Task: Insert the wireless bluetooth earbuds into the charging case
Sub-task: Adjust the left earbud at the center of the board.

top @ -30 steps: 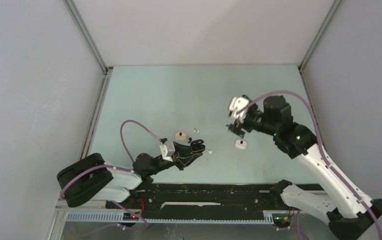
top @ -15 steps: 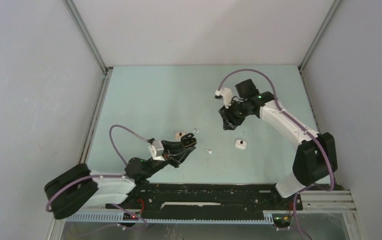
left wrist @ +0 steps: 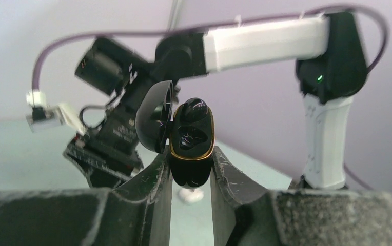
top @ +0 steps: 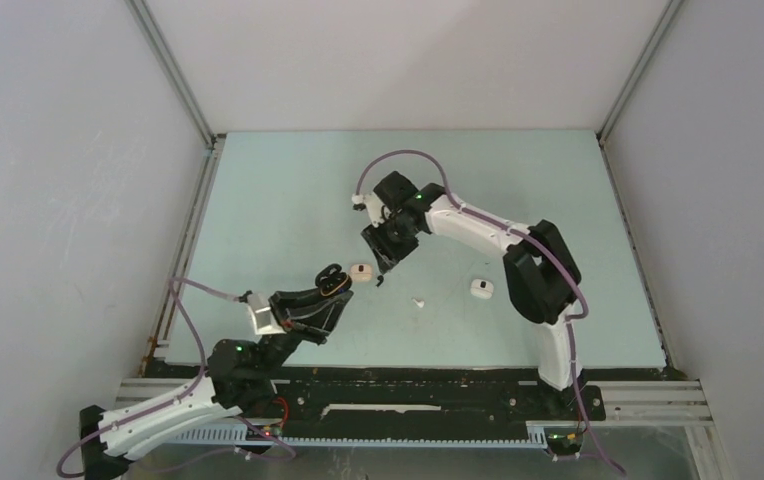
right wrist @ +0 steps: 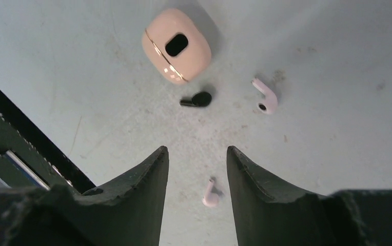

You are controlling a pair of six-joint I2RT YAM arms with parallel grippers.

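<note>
My left gripper [left wrist: 190, 154] is shut on an open black charging case [left wrist: 192, 138] with a gold rim, held upright off the table with its lid swung left; it also shows in the top view [top: 333, 278]. My right gripper [right wrist: 196, 149] is open and empty above the table. A pale earbud [right wrist: 210, 193] lies between its fingers. Beyond the tips lie a black earbud [right wrist: 196, 99], a second pale earbud [right wrist: 265, 96] and a closed beige case [right wrist: 177, 45]. In the top view the right gripper [top: 384, 258] hovers just right of the beige case [top: 361, 271].
A white case [top: 481, 288] lies right of centre, and a white earbud [top: 419, 301] lies on the mat [top: 288, 200] to its left. The black rail [top: 408, 385] runs along the near edge. Grey walls enclose the mat.
My right arm has swung left from the mat's right side to above the beige case and earbuds. My left arm has drawn back left, carrying the black case with it.
</note>
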